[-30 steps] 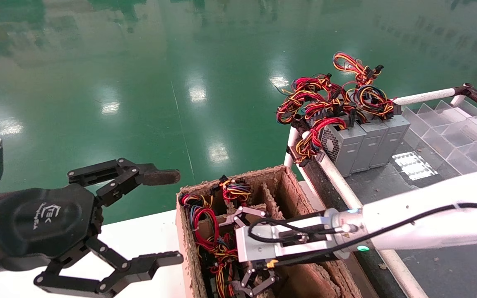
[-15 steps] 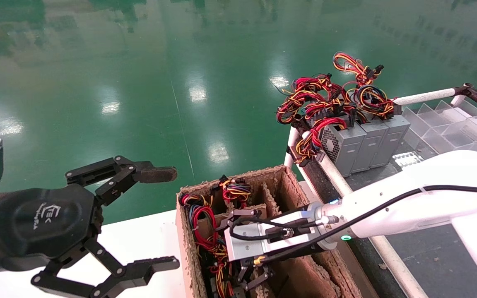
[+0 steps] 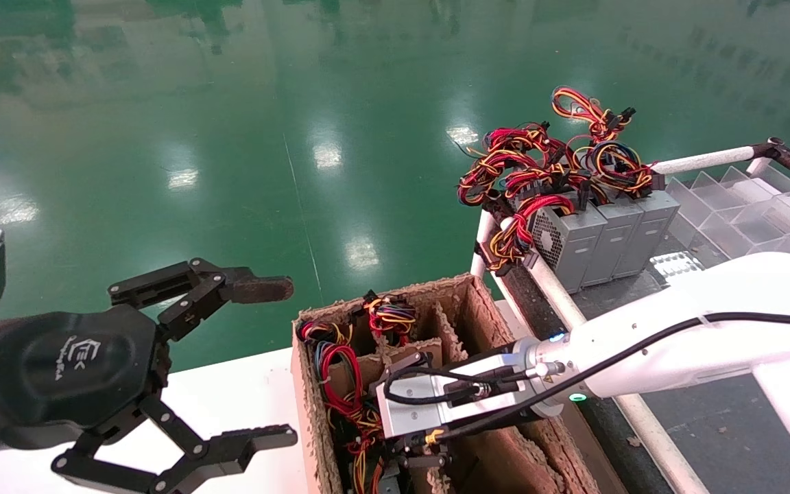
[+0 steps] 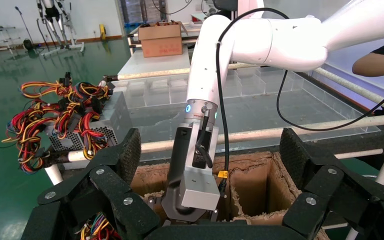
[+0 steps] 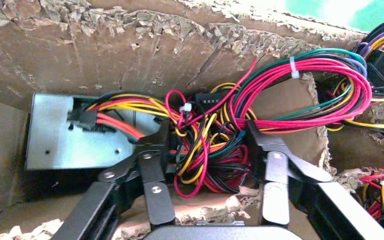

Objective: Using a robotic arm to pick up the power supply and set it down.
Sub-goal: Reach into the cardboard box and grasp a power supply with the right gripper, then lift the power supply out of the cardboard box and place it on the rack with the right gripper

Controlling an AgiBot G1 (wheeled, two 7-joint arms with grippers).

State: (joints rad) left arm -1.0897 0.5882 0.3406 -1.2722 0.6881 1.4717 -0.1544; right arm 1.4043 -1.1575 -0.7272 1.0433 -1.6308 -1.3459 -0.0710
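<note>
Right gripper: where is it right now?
In the head view, the right gripper reaches down into the cardboard box, its open fingers either side of a power supply's wires.

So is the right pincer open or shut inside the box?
Open: the right pincer has fingers spread around the wire bundle, not clamped.

Carton wall (image 3: 313,412) hides the robotic arm's fingers (image 5: 152,180).

A white table (image 3: 230,405) carries a ragged brown cardboard divider box (image 3: 463,302); beside it, a dark pipe-railed table (image 3: 724,432) bears three grey metal power supplies (image 3: 604,237) — wires bundled — and clear compartment trays (image 3: 745,213).
</note>
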